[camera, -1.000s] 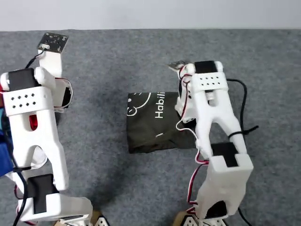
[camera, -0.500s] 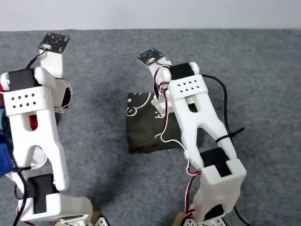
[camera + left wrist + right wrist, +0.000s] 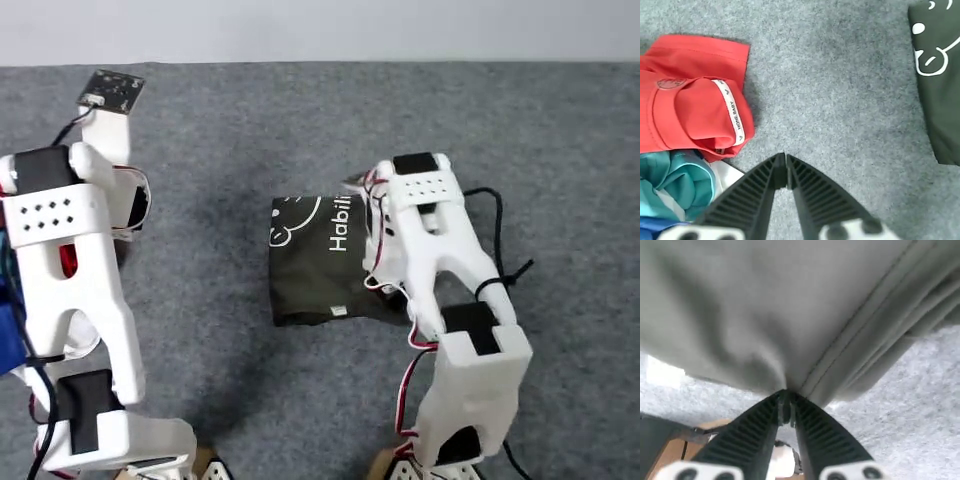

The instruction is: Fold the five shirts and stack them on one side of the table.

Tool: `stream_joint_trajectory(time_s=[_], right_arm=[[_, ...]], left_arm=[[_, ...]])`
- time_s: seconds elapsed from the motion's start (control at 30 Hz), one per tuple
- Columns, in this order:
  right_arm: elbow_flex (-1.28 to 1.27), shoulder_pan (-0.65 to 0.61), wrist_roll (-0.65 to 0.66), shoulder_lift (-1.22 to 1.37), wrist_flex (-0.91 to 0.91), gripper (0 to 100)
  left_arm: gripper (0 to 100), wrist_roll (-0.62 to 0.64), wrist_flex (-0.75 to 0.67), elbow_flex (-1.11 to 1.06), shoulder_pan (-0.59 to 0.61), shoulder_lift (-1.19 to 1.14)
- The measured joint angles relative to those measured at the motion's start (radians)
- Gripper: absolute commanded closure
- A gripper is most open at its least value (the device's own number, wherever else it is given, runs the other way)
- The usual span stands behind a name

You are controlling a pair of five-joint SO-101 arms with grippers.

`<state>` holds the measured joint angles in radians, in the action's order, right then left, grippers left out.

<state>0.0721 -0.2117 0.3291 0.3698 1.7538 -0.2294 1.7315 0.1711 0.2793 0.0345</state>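
A folded black shirt [image 3: 312, 262] with white print lies in the middle of the grey table. My right arm [image 3: 440, 240] reaches over its right edge. In the right wrist view the right gripper [image 3: 784, 399] is shut, pinching a fold of the black shirt's cloth [image 3: 790, 310]. My left gripper [image 3: 785, 164] is shut on nothing and hangs above bare table. Beside it lie a crumpled red shirt [image 3: 690, 105] and a teal shirt [image 3: 675, 190]. The black shirt's corner [image 3: 940, 75] sits farther off in that view.
A blue cloth [image 3: 8, 335] shows at the table's left edge under my left arm [image 3: 70, 270]. Bare grey table [image 3: 220, 130] stretches behind the black shirt and to its left. A light wall runs along the far edge.
My right arm swung left over the black shirt, then came back to its right edge and lower. My left arm has stayed where it was.
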Motion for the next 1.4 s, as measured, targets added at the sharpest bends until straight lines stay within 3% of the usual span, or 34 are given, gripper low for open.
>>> stream_joint_trajectory(time_s=[0.13, 0.43, 0.57, 0.83, 1.07, 1.4], right_arm=[[0.029, -0.028, 0.0, -0.028, 0.0, 98.8], [0.149, -0.305, -0.051, -0.049, 0.0, 98.8], [0.149, -0.371, -0.063, 0.026, -0.014, 98.8], [0.242, -0.387, -0.063, 0.252, -0.123, 98.8], [0.413, -0.388, -0.063, 0.213, -0.005, 98.8], [0.4, -0.282, -0.063, 0.043, 0.0, 98.8]], left_arm=[[100, 0.0, 0.0, 0.0, 0.0, 0.0], [100, 0.0, -0.005, 0.002, 0.15, 0.0], [100, 0.0, -0.005, 0.003, 0.201, 0.0], [100, 0.0, -0.005, 0.003, 0.213, 0.0], [100, -0.014, -0.005, 0.003, 0.213, 0.0], [100, -0.029, -0.005, 0.003, 0.213, 0.0]])
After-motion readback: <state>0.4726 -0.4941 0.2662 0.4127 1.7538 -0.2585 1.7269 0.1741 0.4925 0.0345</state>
